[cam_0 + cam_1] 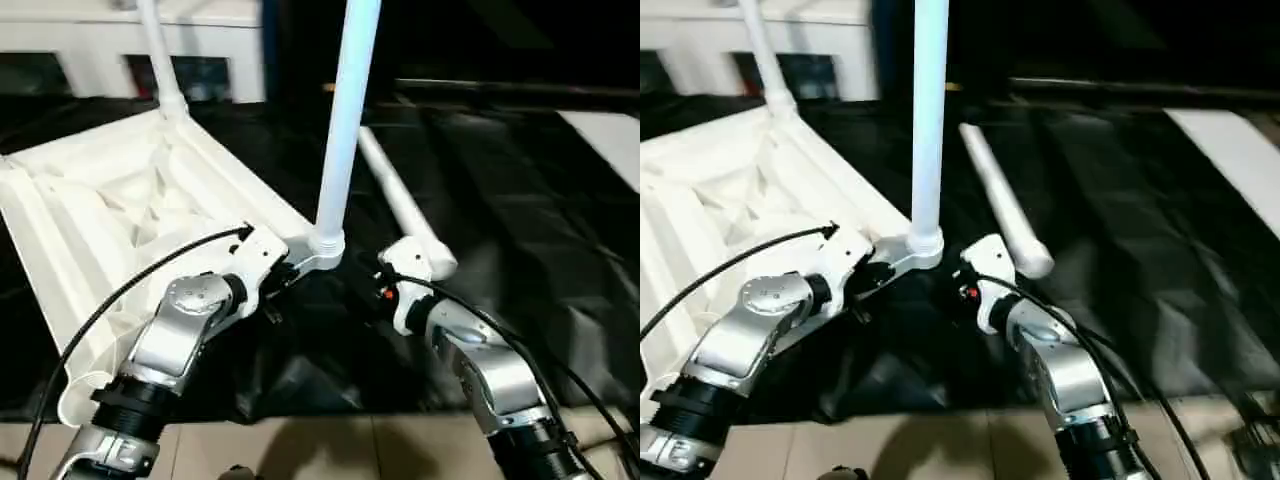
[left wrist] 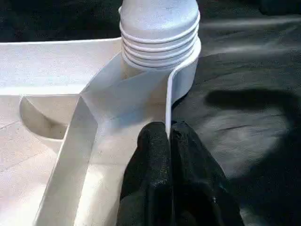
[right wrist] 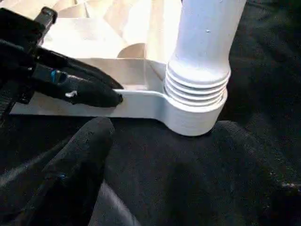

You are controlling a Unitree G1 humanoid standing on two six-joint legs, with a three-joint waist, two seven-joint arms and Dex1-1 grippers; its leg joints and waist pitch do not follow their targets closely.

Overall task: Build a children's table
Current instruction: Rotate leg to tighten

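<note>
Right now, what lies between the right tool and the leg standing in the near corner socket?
Only bare black floor cover; right tool stands open, short of the leg, in the right wrist view.

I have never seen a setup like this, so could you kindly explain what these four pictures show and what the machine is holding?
A two-armed humanoid robot is assembling a white plastic children's table. Two pictures come from cameras on its head, looking down over its silver forearms; the other two come from cameras on its wrists.

The tabletop lies upside down on a black sheet. Two legs stand upright in corner sockets: the near leg and the far leg. A loose leg lies on the sheet.

The left end effector is pinched shut on the tabletop's rim beside the near leg's socket. The right end effector is open beside that socket, holding nothing.
</note>
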